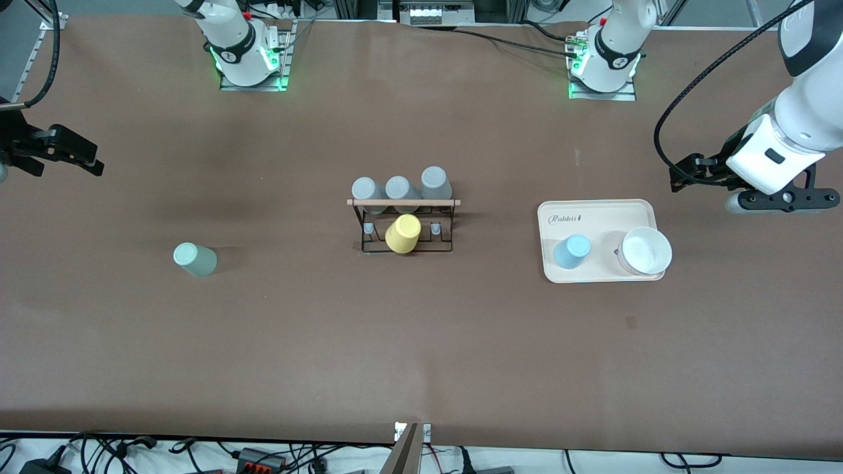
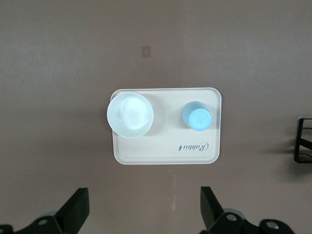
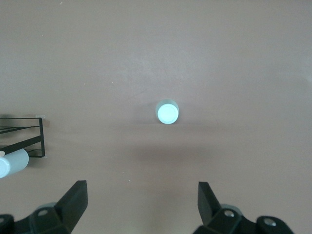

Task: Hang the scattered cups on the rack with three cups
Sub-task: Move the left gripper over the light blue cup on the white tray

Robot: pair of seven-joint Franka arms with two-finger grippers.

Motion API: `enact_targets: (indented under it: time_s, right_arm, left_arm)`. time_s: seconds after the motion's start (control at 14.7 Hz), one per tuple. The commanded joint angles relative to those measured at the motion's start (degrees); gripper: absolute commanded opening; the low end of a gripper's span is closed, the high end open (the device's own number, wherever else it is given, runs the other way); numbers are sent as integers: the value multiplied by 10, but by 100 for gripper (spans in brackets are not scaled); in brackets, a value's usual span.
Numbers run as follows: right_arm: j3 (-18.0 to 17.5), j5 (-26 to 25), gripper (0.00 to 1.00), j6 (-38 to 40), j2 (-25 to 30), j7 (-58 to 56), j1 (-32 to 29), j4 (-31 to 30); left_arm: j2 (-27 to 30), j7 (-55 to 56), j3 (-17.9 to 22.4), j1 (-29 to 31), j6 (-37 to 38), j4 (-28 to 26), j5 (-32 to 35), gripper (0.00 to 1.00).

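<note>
Looking down from the front: rack (image 1: pixel 407 224) at the table's middle, three grey cups (image 1: pixel 400 189) on its pegs farther from the camera, a yellow cup (image 1: pixel 403 234) on a nearer peg. Mint cup (image 1: pixel 195 259) upside down on the table (image 1: pixel 421 342) toward the right arm's end, well apart from the rack. Blue cup (image 1: pixel 571 251) upside down on the tray (image 1: pixel 596 210) toward the left arm's end, beside a white bowl (image 1: pixel 646 251). Left gripper (image 1: pixel 698 172) up in the air over bare table by the tray. Right gripper (image 1: pixel 59 153) raised at the other end of the table.

Seen from the left wrist: fingers (image 2: pixel 75 208) spread wide, nothing between them, tray (image 2: pixel 165 156) with blue cup (image 2: pixel 197 116) and bowl (image 2: pixel 130 115) below.

Seen from the right wrist: fingers (image 3: pixel 73 200) spread wide, empty, mint cup (image 3: pixel 167 112) alone on bare table, corner of the rack (image 3: pixel 34 139) at the edge.
</note>
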State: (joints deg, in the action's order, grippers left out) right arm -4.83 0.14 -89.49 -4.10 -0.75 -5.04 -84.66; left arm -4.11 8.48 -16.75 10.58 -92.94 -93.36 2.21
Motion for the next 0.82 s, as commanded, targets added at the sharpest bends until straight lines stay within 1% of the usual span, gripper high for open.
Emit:
enact_targets:
  time_s: [0.0,0.34,0.54,0.68,0.75]
  right_arm:
    - [0,-2,100,12,-1,-12,-2,13]
    - [-1,-3,100,12,-1,-7,-1,14]
    - [-2,-8,100,12,0,-2,0,13]
    - [-1,-11,100,12,-1,-2,-1,10]
    - [-1,-12,100,12,0,-2,-1,6]
  left_arm:
    - [16,5,-8,2,4,-11,-11,100]
    - [8,4,-10,1,5,-12,-10,100]
    - [-50,-5,-13,-3,-1,-9,-10,100]
    - [-103,3,-28,-20,-56,-9,0,100]
    - [-134,4,-28,-28,-84,-11,3,100]
